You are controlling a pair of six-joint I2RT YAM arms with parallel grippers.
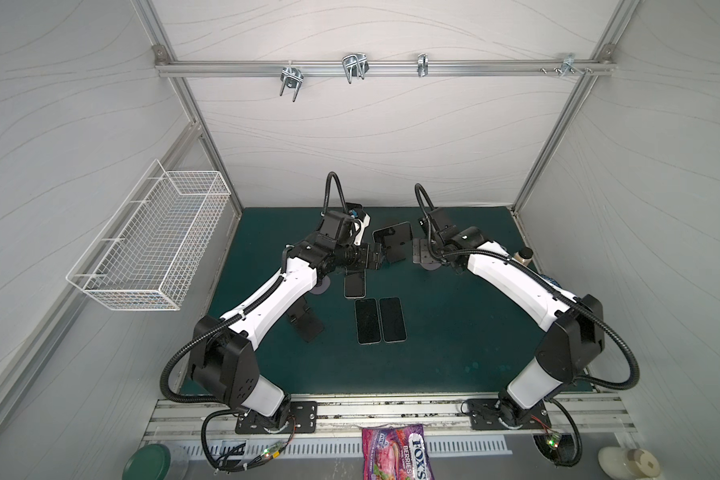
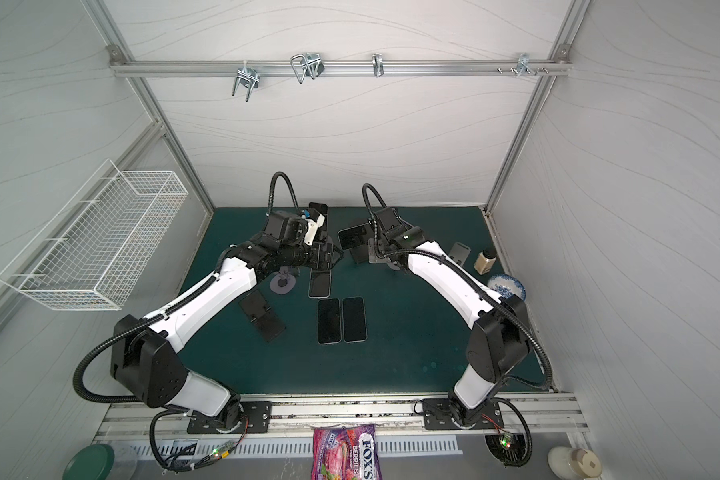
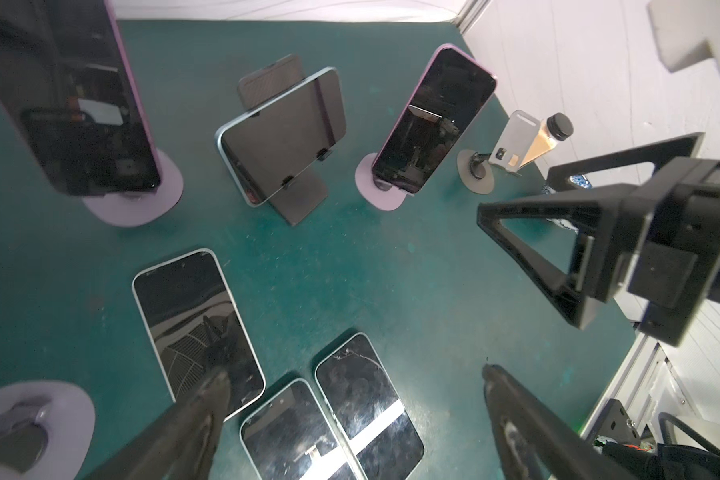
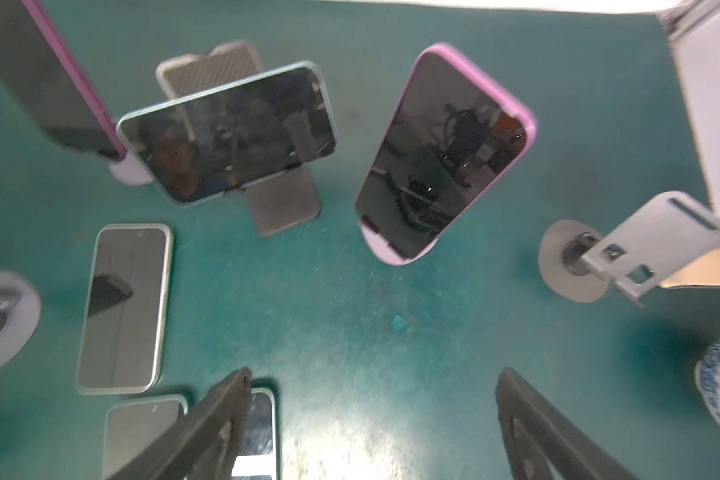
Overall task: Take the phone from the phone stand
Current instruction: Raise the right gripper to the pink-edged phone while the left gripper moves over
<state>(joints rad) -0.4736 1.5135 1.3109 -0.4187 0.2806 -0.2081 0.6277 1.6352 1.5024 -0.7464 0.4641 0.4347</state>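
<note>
Both pairs of jaws are spread wide and hold nothing. They hang above the green surface (image 3: 350, 270), close to each other near its middle in both top views.

Three phones sit on stands, none touched by either arm. A purple phone (image 4: 441, 153) leans upright on a lilac stand (image 4: 387, 251), straight ahead of the right jaws and well clear of their fingers (image 4: 225, 415). Just beside it, a blue-edged phone (image 3: 281, 137) rests sideways on a black stand (image 3: 304, 201), ahead of the left jaws and apart from them. A second purple phone (image 3: 71, 104) stands on a lilac base (image 3: 142, 203), off to the side of the left jaws.

Three more phones lie flat on the surface. In the left wrist view, one left finger (image 3: 200, 415) overlaps the nearest flat phone (image 3: 196, 328). An empty grey stand (image 3: 512, 141) stands further off.
</note>
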